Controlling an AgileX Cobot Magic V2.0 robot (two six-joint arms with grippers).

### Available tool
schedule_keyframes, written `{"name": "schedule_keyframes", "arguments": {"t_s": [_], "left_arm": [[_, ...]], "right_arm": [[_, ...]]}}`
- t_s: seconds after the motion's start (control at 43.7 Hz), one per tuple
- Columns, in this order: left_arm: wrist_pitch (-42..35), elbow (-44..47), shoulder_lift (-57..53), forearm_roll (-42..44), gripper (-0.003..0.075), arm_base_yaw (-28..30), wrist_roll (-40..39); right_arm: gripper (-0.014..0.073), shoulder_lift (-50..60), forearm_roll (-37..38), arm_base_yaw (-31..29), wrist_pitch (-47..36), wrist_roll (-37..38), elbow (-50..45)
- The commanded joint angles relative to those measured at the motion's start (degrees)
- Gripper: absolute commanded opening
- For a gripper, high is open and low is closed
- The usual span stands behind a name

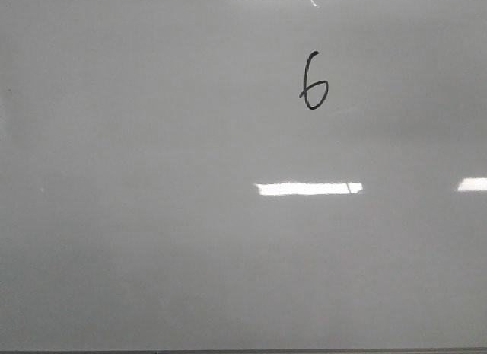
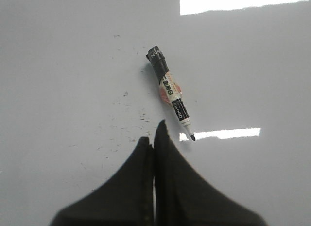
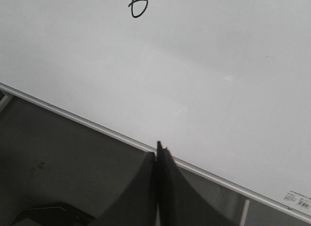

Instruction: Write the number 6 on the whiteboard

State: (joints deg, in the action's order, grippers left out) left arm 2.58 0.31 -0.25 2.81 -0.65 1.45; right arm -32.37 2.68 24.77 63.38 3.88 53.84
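Observation:
The whiteboard [image 1: 152, 217] fills the front view, glossy grey-white. A black hand-drawn number 6 [image 1: 313, 83] stands on it at the upper right of centre; it also shows in the right wrist view [image 3: 138, 6]. An uncapped marker [image 2: 170, 91] lies flat on the whiteboard [image 2: 63, 65] just ahead of my left gripper [image 2: 155, 133], which is shut and empty, apart from the marker. My right gripper [image 3: 159, 149] is shut and empty, over the whiteboard's [image 3: 218, 65] framed edge. Neither gripper shows in the front view.
Bright rectangular light reflections [image 1: 308, 189] lie on the board. Small ink specks [image 2: 129, 116] dot the surface near the marker. Beyond the board's metal edge [image 3: 77, 118] lies the dark floor. A small label [image 3: 297, 199] sits in the board's corner.

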Motion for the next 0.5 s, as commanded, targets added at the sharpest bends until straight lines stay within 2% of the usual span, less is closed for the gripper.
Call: {"name": "schedule_keyframes", "arguments": {"t_s": [0.0, 0.252, 0.366, 0.481], "left_arm": [[-4.8, 0.2, -0.9, -0.6, -0.002, -0.2, -0.1], [-4.8, 0.2, -0.9, -0.6, -0.002, -0.2, -0.1], [-4.8, 0.2, -0.8, -0.6, -0.002, -0.2, -0.1], [-4.8, 0.2, -0.8, -0.6, -0.002, -0.2, -0.1]], "right_arm": [[-0.0068, -0.3, 0.7, -0.3, -3.9, -0.2, 1.1], [-0.0068, 1.2, 0.9, -0.8, -5.1, -0.2, -0.7], [-0.0068, 5.9, 0.3, -7.2, -9.8, -0.2, -6.0], [-0.0068, 13.0, -1.8, -14.6, -20.9, -0.2, -14.1]]}}
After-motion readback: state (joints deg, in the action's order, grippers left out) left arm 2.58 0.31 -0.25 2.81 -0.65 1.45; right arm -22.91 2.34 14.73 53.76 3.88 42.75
